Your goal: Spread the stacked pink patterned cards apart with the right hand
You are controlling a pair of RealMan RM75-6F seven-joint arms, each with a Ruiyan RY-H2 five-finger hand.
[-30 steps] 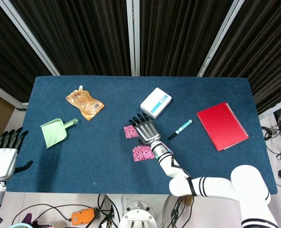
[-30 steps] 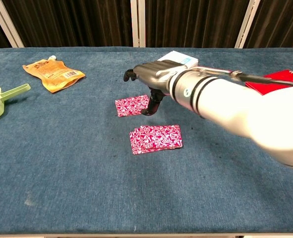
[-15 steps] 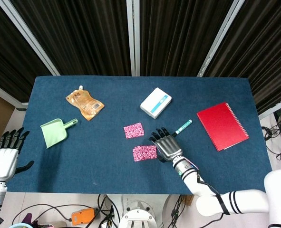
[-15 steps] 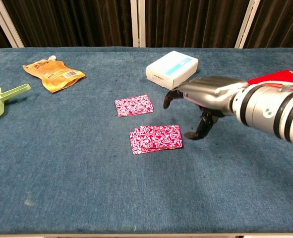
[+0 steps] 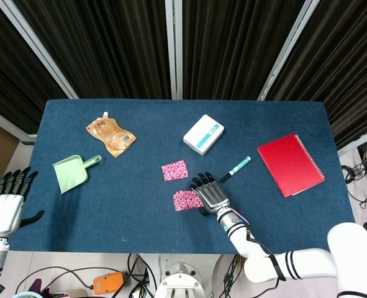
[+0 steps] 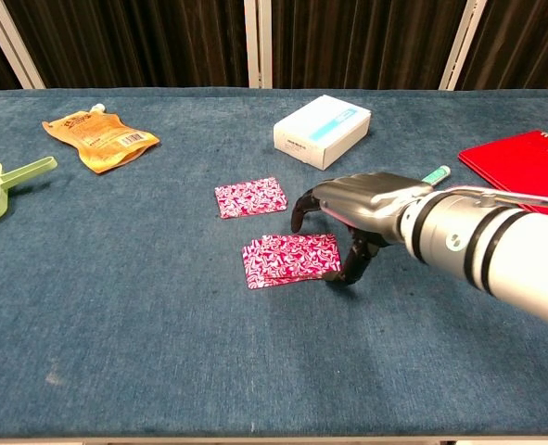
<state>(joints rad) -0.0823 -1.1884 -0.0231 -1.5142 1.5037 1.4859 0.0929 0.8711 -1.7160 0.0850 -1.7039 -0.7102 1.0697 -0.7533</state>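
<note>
A: Chest view first. What did the cards look like?

B: Pink with a busy white pattern. The stack (image 6: 291, 259) lay flat near the middle of the blue worktop (image 6: 162, 352), its layers slightly offset so more than one edge showed. A single card (image 6: 249, 197) of the same pattern lay apart, just beyond it.

A: How many in the stack?

B: I could not tell; only the offset edges showed. Otherwise I counted one white box (image 6: 322, 131), one red notebook (image 6: 515, 162), one teal pen (image 6: 434, 174), one orange pouch (image 6: 100, 139) and one green scoop (image 6: 3, 188).

A: And the stack against the right robot hand?

B: The right robot hand (image 6: 348, 219) hung palm down over the stack's right end. Its fingers (image 6: 300, 209) curled downward above the cards, and the thumb reached down just off the stack's right edge, its tip at the worktop. Whether any fingertip touched the cards, I could not tell. It held nothing, fingers apart.

A: Did the head view agree?

B: Yes. The right robot hand (image 5: 210, 193) overlapped the right end of the stack (image 5: 185, 200), with the single card (image 5: 174, 170) beyond it and well clear.

A: The other one?

B: The left robot hand (image 5: 8, 202) was off the worktop's left edge, fingers spread upward, holding nothing.
</note>
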